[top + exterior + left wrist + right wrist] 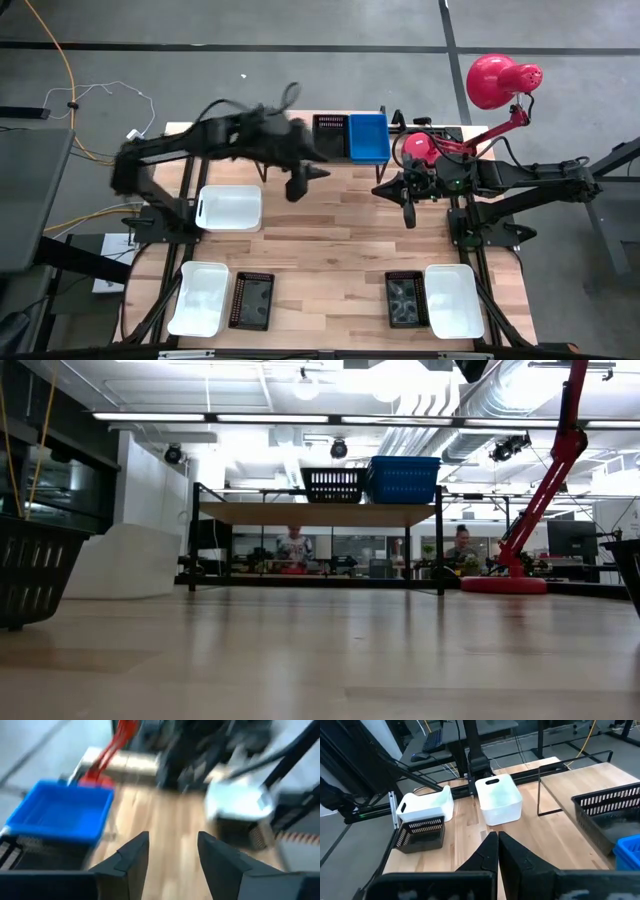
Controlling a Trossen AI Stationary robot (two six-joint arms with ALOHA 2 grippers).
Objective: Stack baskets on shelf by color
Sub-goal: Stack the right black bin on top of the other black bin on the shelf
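Shelf (400,133): pale plank top, thin dark metal legs, at the table's far edge. On it sit a black gridded basket (331,137) and a bright blue basket (368,138), side by side, touching. My left gripper (303,182) hangs just in front, fingers (134,855) spread, empty. Right gripper (408,210) pressed together, empty. White basket (231,207) rests on the wooden table (330,255); two more white and two black ones sit near the front.

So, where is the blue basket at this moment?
In the high view the blue basket sits on the shelf at the table's far edge, right beside a black basket.
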